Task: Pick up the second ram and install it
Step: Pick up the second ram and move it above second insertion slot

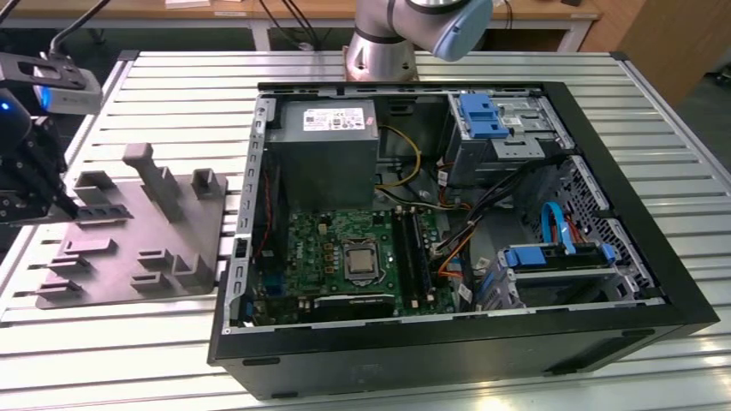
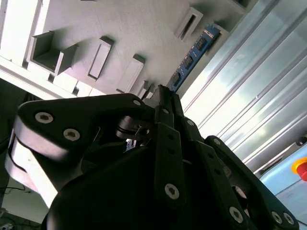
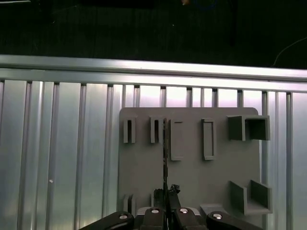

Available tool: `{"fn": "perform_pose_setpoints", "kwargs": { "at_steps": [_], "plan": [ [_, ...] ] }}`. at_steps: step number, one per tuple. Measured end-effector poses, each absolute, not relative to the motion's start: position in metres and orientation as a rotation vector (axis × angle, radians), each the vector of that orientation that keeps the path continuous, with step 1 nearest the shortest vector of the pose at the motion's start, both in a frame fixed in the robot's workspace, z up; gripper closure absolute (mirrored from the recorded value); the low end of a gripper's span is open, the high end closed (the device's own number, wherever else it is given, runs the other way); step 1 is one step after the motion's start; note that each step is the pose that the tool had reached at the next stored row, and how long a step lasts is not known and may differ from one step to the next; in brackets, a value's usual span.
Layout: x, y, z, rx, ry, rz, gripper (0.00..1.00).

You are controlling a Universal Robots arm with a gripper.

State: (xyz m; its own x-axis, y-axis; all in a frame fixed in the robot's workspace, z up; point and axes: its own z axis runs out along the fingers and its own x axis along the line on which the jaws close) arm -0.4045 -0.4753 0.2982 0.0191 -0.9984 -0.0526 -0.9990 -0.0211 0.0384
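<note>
The second ram (image 2: pixel 192 55) is a thin blue-green strip with dark chips, and it sticks out from my fingertips. In the first wrist view the ram (image 3: pixel 165 153) shows edge-on as a dark line. My gripper (image 2: pixel 163 93) is shut on one end of it, seen in both wrist views (image 3: pixel 167 191). Behind the stick lies the grey holder tray (image 3: pixel 192 177) with its upright posts. In the exterior view my gripper (image 1: pixel 46 193) hangs over the tray's (image 1: pixel 126 248) edge at the exterior view's far left, well away from the open computer case (image 1: pixel 639 282).
The case lies open with the green board (image 1: pixel 331 248) and its long black slots (image 1: pixel 408 248) facing up. Cables, a power supply (image 1: pixel 329 145) and blue drive bays (image 1: pixel 480 111) crowd its inside. The ribbed metal table (image 1: pixel 171 94) carries both tray and case. The arm's base (image 1: pixel 383 51) stands behind the case.
</note>
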Motion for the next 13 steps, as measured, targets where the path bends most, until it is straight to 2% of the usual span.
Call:
{"fn": "perform_pose_setpoints", "kwargs": {
  "at_steps": [13],
  "plan": [
    [-0.405,-0.475,0.321,-2.236,2.191,0.102,0.86]
  ]
}}
